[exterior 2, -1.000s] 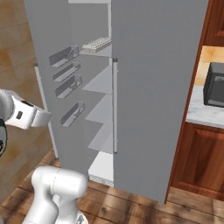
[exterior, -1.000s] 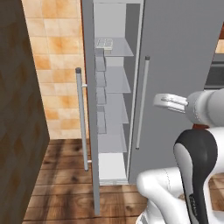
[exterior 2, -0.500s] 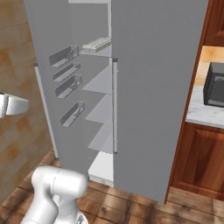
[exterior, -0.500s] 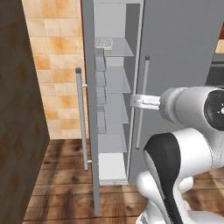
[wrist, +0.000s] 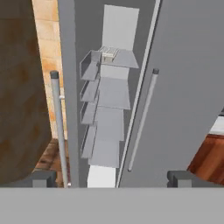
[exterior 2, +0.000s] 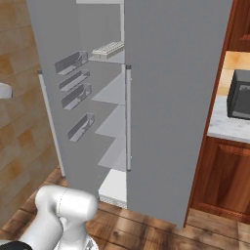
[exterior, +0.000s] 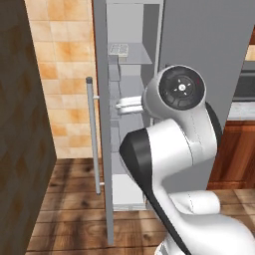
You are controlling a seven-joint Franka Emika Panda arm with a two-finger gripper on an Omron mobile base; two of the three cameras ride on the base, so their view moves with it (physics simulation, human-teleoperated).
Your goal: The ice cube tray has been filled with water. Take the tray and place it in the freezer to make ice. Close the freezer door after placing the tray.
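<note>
tray on the top shelf, door ajar

in the hand view, the freezer door (wrist: pixel 66 87) stands open at 9 o'clock, its bar handle (wrist: pixel 58 122) upright and clear bins (wrist: pixel 89 105) stacked on its inner face. the ice cube tray (wrist: pixel 108 54) lies flat on the top shelf of the freezer (wrist: pixel 114 94) at 12 o'clock (well apart from the tool). the gripper (wrist: pixel 112 178) at 6 o'clock is spread wide, holding nothing. the plain right door (wrist: pixel 192 74) fills 3 o'clock.
</note>
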